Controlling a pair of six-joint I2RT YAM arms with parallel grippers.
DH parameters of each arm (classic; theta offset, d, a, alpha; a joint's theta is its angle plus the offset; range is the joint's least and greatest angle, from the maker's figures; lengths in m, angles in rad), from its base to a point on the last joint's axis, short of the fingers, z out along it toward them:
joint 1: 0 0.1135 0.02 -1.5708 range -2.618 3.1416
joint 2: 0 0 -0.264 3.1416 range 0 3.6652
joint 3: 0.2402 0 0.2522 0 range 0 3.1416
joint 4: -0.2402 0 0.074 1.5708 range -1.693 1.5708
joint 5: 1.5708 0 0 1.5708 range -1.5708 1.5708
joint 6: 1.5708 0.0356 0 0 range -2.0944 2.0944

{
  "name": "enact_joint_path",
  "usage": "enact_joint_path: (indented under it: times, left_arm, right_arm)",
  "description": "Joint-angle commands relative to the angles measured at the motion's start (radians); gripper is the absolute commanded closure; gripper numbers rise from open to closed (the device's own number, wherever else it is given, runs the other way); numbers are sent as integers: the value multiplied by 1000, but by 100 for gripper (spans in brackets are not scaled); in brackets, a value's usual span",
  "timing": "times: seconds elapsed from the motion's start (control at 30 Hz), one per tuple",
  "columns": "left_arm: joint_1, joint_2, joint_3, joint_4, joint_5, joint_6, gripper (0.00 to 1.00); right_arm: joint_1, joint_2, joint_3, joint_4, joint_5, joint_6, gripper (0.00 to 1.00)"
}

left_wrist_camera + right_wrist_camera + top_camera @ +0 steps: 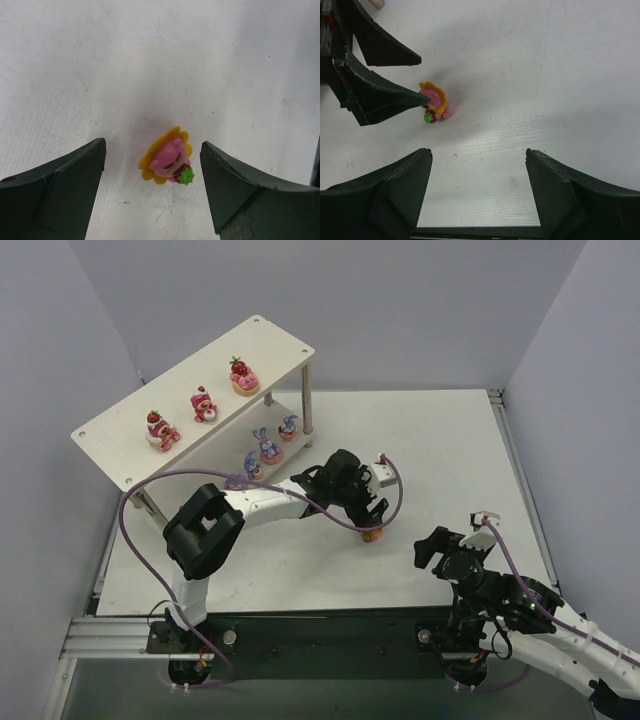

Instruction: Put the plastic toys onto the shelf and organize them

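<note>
Left wrist view: the left gripper (153, 146) stands spread wide over the table (225, 60). The orange-yellow flower figure (167, 161) lies tilted on the surface between its fingers, clear of both and nearer the one at picture right. The figure is about mid-table, a little toward the near edge, off the shelf (200, 390), where strawberry bears (204, 405) fill the top board and bunnies (268, 450) the lower. The right gripper (478, 152), also spread and holding nothing, hovers nearby toward the right edge
</note>
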Motion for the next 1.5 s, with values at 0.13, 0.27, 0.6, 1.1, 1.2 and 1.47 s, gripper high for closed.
enact_joint_path:
  times: [0.13,0.27,0.6,1.1,1.2,1.47]
  left_arm:
    - [82,-2,7,40,225,13,14]
    - [100,7,13,27,279,18,14]
    - [108,73,62,-66,371,67,15]
    - [114,118,76,-86,432,71,34]
    - [114,121,79,-83,426,67,35]
    - [115,142,91,-45,388,36,31]
  right_arm:
    - [-5,-3,19,-25,30,-17,23]
    - [-6,7,21,-25,35,-14,23]
    - [-5,18,21,-25,41,-9,23]
    - [-6,23,18,-25,55,-14,23]
    - [-5,21,16,-26,55,-15,23]
    - [-5,4,8,-31,59,-14,23]
